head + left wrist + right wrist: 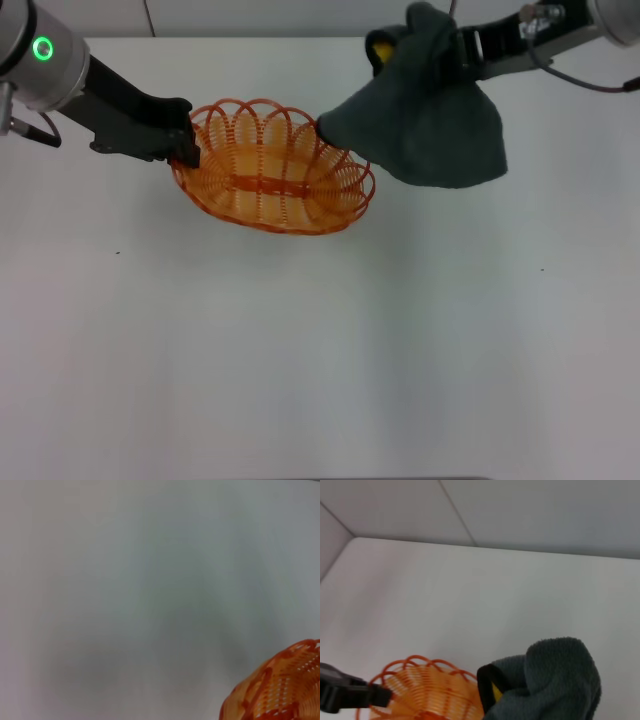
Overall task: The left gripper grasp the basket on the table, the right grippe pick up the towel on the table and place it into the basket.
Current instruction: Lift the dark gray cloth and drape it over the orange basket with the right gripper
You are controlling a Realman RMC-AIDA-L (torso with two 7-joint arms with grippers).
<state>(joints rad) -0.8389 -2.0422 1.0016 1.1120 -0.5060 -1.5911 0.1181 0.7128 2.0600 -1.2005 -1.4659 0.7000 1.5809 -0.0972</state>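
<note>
**Towel held aloft beside the basket, left claw on the rim**

The near stretch of the white table (320, 380) fills the whole lower half of the head view. Above it, left of centre in the frame, sits the orange wire basket (272, 168), its scalloped loops standing up around an open, see-through bowl. The left gripper (183, 135) comes in from the upper left, under the arm's green ring (43, 48), and its black fingers are closed down on the basket's left rim. The left wrist view gives only white tabletop and a corner of orange weave (280, 690) at the lower right.

Farther back, in the upper right of the head view, the right gripper (455, 50) is clamped on the top of the dark grey-green towel (430, 120), which hangs off the table in a loose, bunched drape. Its lower left corner reaches just over the basket's right rim; whether cloth and wire touch I can't tell. A yellow patch with black edging (380, 48) shows at the towel's upper left fold. The right wrist view shows the same bunched towel (555, 680) at lower right, beside the basket's loops (427, 690).
</note>
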